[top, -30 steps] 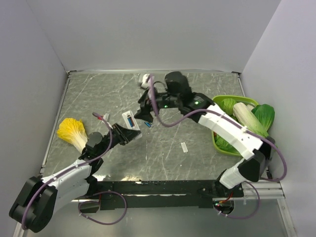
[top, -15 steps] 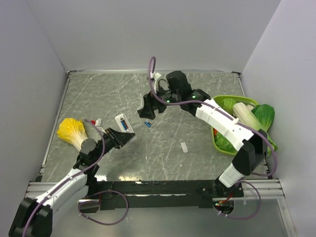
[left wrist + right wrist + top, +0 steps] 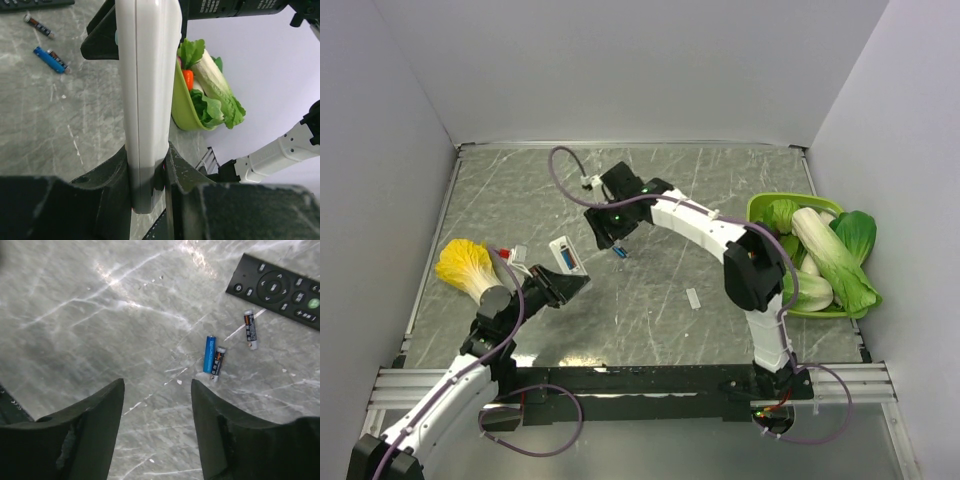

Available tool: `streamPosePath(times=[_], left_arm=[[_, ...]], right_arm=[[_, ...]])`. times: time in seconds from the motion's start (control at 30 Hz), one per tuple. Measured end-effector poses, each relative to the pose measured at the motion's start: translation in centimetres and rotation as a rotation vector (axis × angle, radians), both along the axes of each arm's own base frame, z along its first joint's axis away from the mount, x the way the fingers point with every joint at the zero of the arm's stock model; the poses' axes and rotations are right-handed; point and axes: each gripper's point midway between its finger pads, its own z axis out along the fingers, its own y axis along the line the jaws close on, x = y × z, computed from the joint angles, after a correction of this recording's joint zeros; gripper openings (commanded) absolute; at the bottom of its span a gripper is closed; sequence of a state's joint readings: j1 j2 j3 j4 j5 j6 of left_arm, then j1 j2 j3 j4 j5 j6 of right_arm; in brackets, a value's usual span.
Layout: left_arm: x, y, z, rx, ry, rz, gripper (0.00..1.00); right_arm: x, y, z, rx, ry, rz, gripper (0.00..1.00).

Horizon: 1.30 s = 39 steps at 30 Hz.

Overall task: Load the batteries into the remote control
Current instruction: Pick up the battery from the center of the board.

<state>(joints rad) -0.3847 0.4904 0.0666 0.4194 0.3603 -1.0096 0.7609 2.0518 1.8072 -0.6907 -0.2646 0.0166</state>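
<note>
Likely light, slick, roll-prone: pinch batteries (image 3: 209, 354) mid-barrel. Hovering above with right hand (image 3: 157, 390) spread; clamping remote control (image 3: 147, 75) in left hand (image 3: 146, 172).

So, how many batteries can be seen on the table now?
3. A blue battery and a dark-labelled battery lie side by side; a third battery lies alone, nearer the black remote. Others may be hidden.
</note>
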Motion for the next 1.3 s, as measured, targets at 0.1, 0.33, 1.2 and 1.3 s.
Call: streamPosePath(times=[0.1,0.33,1.2,1.3], left_arm=[[0.0,0.2,-0.6,0.013,0.023,0.010,0.02],[0.0,0.4,-1.5,0.032,0.056,0.022,0.02],[0.1,0.5,-1.5,0.054,0.057,0.021,0.02],[0.1,0.5,-1.5,0.056,0.062,0.021,0.02]], right_arm=[[-0.2,0.2,-1.3,-0.062,-0.003,-0.003,0.46],[1.0,0.7,-3.0,-0.140,-0.028,-0.025,0.43],[3.3,-0.6,-8.1,-0.308,-0.056,-0.064,0.38],[3.2,-0.7,-9.0,-0.322,-0.044,-0.061,0.36]])
